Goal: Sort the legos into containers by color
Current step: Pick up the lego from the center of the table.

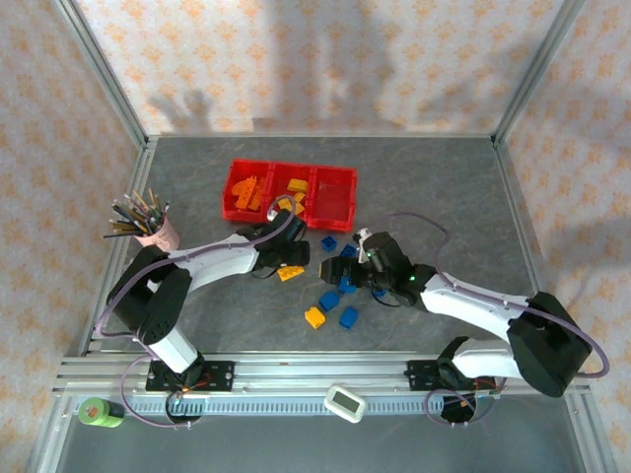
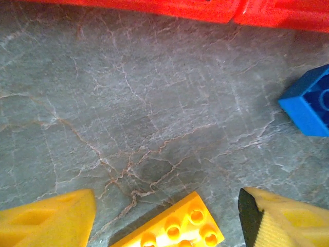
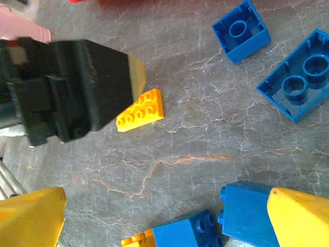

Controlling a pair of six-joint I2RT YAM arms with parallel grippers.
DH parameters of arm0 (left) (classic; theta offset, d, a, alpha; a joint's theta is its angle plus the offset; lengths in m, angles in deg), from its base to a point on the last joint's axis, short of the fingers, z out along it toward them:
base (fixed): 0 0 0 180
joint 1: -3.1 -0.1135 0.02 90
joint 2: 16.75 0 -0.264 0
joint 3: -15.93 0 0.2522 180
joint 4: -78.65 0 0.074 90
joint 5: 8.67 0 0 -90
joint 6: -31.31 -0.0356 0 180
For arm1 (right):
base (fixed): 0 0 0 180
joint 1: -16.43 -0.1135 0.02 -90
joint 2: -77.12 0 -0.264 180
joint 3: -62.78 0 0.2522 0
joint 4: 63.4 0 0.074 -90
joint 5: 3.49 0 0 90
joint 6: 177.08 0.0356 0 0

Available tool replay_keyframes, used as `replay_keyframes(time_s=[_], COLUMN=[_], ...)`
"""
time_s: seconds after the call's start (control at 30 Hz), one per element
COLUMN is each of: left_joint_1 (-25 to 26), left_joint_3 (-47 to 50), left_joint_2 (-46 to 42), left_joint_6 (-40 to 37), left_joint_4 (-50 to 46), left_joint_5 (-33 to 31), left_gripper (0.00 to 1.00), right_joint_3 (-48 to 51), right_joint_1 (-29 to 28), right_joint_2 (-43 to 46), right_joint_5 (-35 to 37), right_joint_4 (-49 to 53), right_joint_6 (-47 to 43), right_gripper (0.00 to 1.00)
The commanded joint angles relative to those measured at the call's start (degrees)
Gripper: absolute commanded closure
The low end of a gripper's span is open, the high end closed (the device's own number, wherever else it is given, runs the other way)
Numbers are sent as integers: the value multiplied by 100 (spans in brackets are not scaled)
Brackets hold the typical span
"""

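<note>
The red three-bin tray (image 1: 337, 204) stands at the back; orange bricks (image 1: 248, 192) lie in its left bin and yellow ones (image 1: 297, 184) in the middle bin. My left gripper (image 1: 288, 258) is low over the table, open, and a flat yellow studded brick (image 2: 177, 229) lies between its fingers (image 2: 51, 221) without being touched. My right gripper (image 3: 167, 195) is open just above a cluster of blue bricks (image 3: 247, 211). Two more blue bricks (image 3: 298, 74) lie beyond it. The same yellow brick (image 3: 140, 110) shows beside the left gripper's black body (image 3: 77, 87).
A pink cup of pencils (image 1: 153, 229) stands at the left. More loose bricks lie near the front: blue ones (image 1: 349, 316) and a yellow one (image 1: 315, 316). A blue brick (image 2: 311, 103) sits right of the left gripper, the tray wall (image 2: 154, 7) just beyond.
</note>
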Motion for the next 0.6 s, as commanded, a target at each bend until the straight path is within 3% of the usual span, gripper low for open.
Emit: replay_keyframes(time_s=[0.0,0.27,0.57], left_joint_1=[33,283,791], left_joint_3=[132,324,668], left_joint_2=[198,325,95], left_joint_6=[-50,-22,511], left_joint_4=[257,254,-74], left_joint_5=[65,261,-159], left_gripper=[23,21,23], right_joint_3=[73,75,72], right_joint_1=[-19,-19,-15], right_joint_2=[206,443,406], right_joint_5=[270,380,411], right_joint_4=[-106,21,4], right_joint_6=[86,61,44], right_gripper=[0,0,0])
